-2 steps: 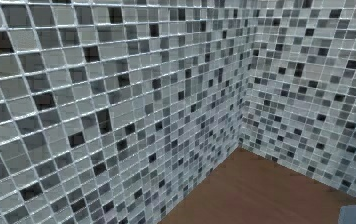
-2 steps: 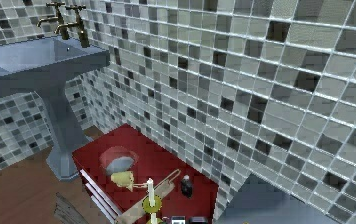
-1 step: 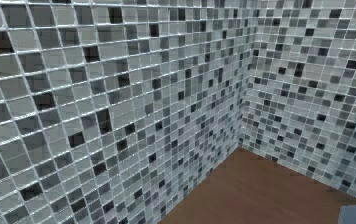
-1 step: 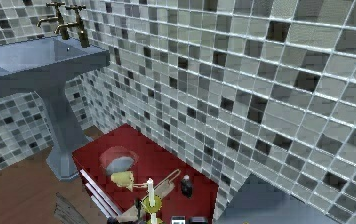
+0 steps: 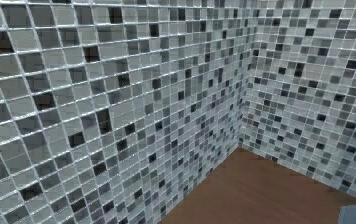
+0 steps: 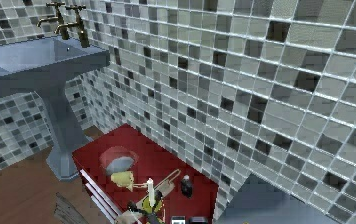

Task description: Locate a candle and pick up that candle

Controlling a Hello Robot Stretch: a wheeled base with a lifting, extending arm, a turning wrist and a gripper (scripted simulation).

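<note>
In the arm side view a low red-topped stand [image 6: 101, 150] sits against the tiled wall. On it lie a clear glass bowl [image 6: 117, 160], a cluster of small yellow and pale objects [image 6: 151, 197] and a small dark bottle-like object [image 6: 186, 185]. One of these blobs has a shape I can name as a candle.
A blue-grey pedestal sink [image 6: 46, 68] with brass taps [image 6: 64, 18] stands at the arm side view's left. A grey-blue fixture edge [image 6: 276, 205] shows at the bottom right. In the forward view, mosaic-tiled walls [image 5: 106, 110] meet in a corner above a brown wooden floor [image 5: 256, 190].
</note>
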